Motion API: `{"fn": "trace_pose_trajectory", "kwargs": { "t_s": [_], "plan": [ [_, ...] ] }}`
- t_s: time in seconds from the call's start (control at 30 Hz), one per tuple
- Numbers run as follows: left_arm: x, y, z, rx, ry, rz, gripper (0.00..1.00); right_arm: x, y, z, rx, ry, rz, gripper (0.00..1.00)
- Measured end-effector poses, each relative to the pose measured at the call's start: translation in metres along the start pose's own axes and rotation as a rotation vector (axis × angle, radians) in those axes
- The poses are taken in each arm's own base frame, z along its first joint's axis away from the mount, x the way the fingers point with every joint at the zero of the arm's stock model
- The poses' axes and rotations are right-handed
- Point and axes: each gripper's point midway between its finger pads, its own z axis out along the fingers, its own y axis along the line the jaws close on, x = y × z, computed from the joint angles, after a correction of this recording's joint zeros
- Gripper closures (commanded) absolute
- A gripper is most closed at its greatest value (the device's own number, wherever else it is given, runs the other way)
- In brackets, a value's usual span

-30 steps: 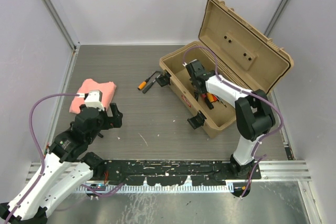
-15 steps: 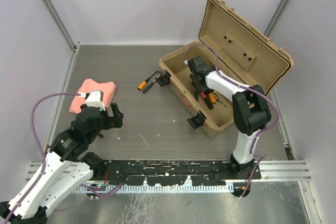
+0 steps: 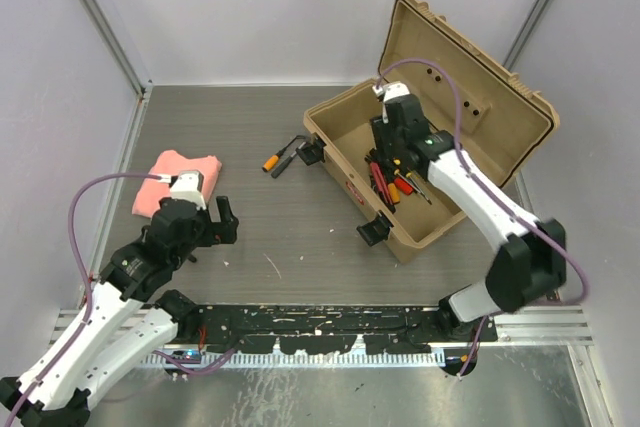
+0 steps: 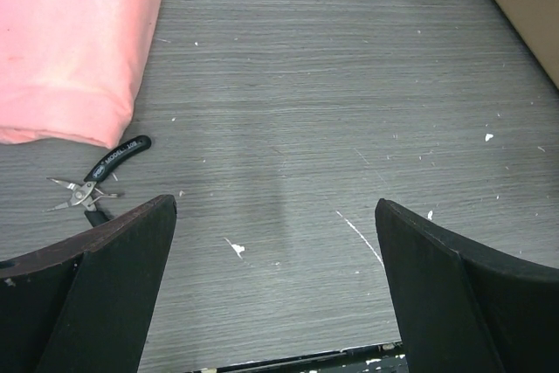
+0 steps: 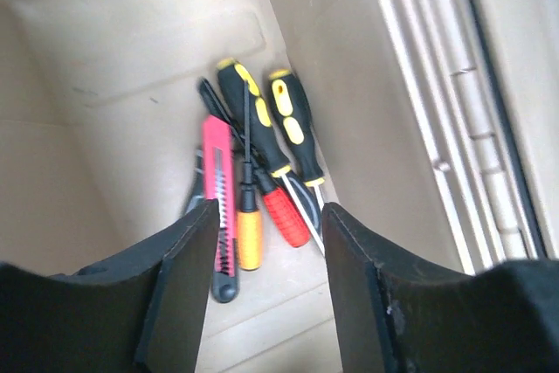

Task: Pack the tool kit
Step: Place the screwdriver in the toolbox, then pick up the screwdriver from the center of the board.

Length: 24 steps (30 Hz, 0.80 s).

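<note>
Tabletop (image 3: 260, 137): grey wood-grain surface with white scuffs, walled in by pale panels.
Case (image 3: 418, 235): large tan ribbed box at the far right, set at an angle, with two black latches hanging on its near-left wall.
Lid (image 3: 505, 117): thrown open and leaning back toward the far right.
Right arm (image 3: 470, 192): white, reaching from its near-right base over the case.
Left arm (image 3: 100, 317): white, rising from the near left toward the cloth.
Pink cloth (image 3: 165, 167): folded, flat on the left side of the tabletop, well apart from the case.
Right pincer (image 5: 266, 216): inside the case above the packed tools, fingers spread, nothing between them.
Left pincer (image 4: 275, 207): above bare tabletop just right of the cloth, fingers wide apart, holding nothing.
Packed tools: bunched on the case floor against its right-hand wall.
Black-and-yellow screwdrivers (image 5: 293, 124): two, side by side, farthest in the right wrist view.
Red-handled screwdriver (image 5: 284, 216): touching the orange one.
Orange-handled screwdriver (image 5: 249, 238): between the red handle and the flat tool.
Flat pink-red tool (image 5: 218, 207): ridged edge, black end, leftmost; kind unclear.
Loose tool (image 3: 283, 157): dark with an orange end, on the tabletop just left of the far latch.
Small pliers (image 4: 96, 183): black handles, on the tabletop just beside the cloth's near edge, partly hidden by a left finger.
</note>
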Motion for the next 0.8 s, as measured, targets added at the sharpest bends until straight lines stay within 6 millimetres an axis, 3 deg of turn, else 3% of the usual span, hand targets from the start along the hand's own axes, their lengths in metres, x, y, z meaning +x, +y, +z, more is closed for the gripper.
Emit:
{"fn": "trace_pose_trajectory", "kwargs": {
  "t_s": [0.07, 0.17, 0.33, 0.57, 0.8],
  "plan": [
    [0.002, -0.001, 0.002, 0.002, 0.013, 0.004, 0.02, -0.016, 0.0, -0.029, -0.047, -0.104, 0.077, 0.41],
    [0.005, -0.003, 0.004, 0.007, 0.033, 0.009, 0.02, -0.028, 0.005, -0.058, -0.125, -0.207, 0.152, 0.39],
    [0.01, -0.007, 0.007, 0.02, 0.063, 0.015, 0.02, -0.027, 0.024, -0.075, -0.252, -0.264, 0.218, 0.27],
    [0.016, -0.014, 0.008, 0.06, 0.099, 0.02, 0.02, -0.006, 0.039, -0.092, -0.365, -0.323, 0.218, 0.25],
    [0.027, -0.028, 0.014, 0.105, 0.181, 0.025, 0.02, -0.019, 0.047, -0.134, -0.487, -0.518, 0.168, 0.22]
  ]
}}
